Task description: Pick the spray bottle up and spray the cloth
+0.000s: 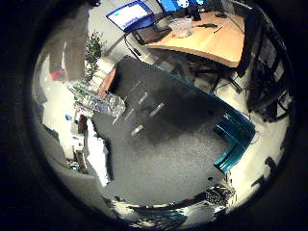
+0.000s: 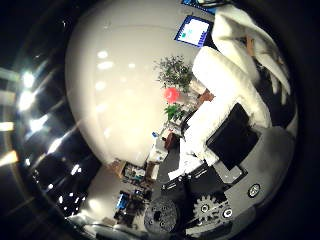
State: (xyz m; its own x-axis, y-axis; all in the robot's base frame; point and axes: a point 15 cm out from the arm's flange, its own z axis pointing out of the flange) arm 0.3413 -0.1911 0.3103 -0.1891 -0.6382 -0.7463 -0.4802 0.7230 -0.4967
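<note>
I am reading the hand (image 2: 225, 125) as raised well above the work surface, palm facing down and outward. In the thumb side view its white fingers (image 2: 235, 45) are stretching out long and fairly straight past the black palm parts, with nothing between them, so I am logging it as open and carrying nothing. The geared parts (image 2: 205, 207) of the hand are sitting at the edge of that view.

From the little finger side view I am looking down on one dark grey mat (image 1: 163, 144) covering the table. One spray bottle (image 1: 96, 101), clear, is standing upright at the edge of the mat, well apart from the hand. One white cloth (image 1: 98, 154) is lying crumpled along the same edge of the mat, near the bottle but not touching it as far as I can tell; the view is poor there.

Counts for the surroundings: one wooden desk (image 1: 216, 43) beyond the mat, two lit monitors (image 1: 130, 14) on it, one potted plant (image 1: 93, 50) by the wall. One teal frame (image 1: 236, 134) is showing at the mat's corner.
</note>
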